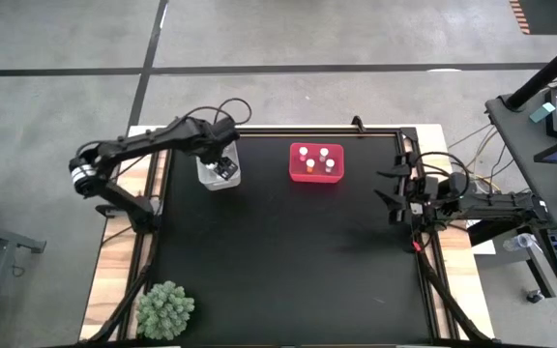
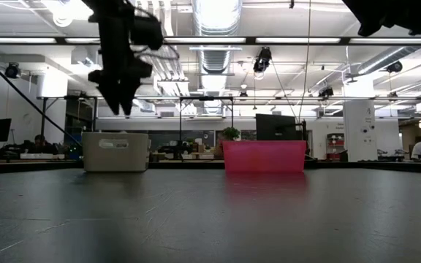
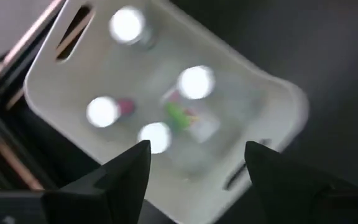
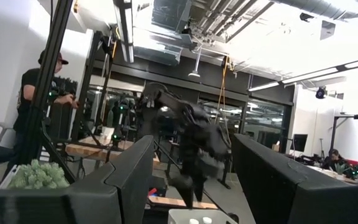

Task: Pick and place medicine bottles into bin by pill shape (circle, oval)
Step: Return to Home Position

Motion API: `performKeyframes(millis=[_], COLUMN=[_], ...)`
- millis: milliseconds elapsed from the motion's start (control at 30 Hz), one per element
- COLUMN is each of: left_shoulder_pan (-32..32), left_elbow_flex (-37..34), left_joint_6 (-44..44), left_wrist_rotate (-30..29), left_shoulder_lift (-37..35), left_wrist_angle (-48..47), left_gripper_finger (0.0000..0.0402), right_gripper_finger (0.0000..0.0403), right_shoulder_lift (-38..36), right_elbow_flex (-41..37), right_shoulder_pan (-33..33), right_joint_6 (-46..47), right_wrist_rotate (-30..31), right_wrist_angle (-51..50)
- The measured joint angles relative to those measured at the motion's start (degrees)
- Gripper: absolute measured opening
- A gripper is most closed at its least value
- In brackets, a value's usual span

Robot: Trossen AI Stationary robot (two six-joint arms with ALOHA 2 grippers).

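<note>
Four white round caps (image 3: 196,81) show inside the clear bin (image 3: 61,93) right under your left gripper (image 3: 197,149). Its fingers are spread wide with nothing between them. It hangs above the rim, upper left of centre in the high view, which fits a drop just made. In the low view it looks high enough to clear the wall.

Several more bottles (image 1: 304,152) stand in the red bin (image 1: 316,181), just right of the clear one at upper centre. I see no bottle on the black mat (image 1: 288,261), so the sorting looks finished, with only the move home left.

Your right gripper (image 1: 387,188) waits at the mat's right edge, well apart from both bins, fingers parted and empty. I'd guess it sits there to leave the left arm room.

The clear bin is milky, translucent plastic with rounded corners and slot handles. The red one is bright and glossy, the mat flat and matte. A spiky green plant (image 1: 165,309) sits at lower left.
</note>
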Motion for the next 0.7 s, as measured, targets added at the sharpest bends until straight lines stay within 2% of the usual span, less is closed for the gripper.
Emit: performKeyframes(millis=[233,467,700], left_shoulder_pan=[-11.02,-23.37,-29.01], left_elbow_flex=[-1.76,-3.82,-7.44], left_joint_6=[1.79,12.24,18.62], left_wrist_rotate=[0.07,3.07,3.44], left_shoulder_lift=[-6.68,-11.45,-16.29], left_wrist_angle=[9.60,18.68,25.40], left_gripper_finger=[0.0244,0.0244,0.0233], right_gripper_finger=[0.0210,0.0210,0.0193], right_shoulder_lift=[-0.04,-0.01,-0.04], right_elbow_flex=[0.00,0.00,0.00], right_shoulder_pan=[-0.02,-0.02,-0.02], right_joint_6=[-1.21,-1.17,-1.12], right_wrist_rotate=[0.00,0.02,0.17], right_wrist_angle=[-1.67,-2.30,-4.60])
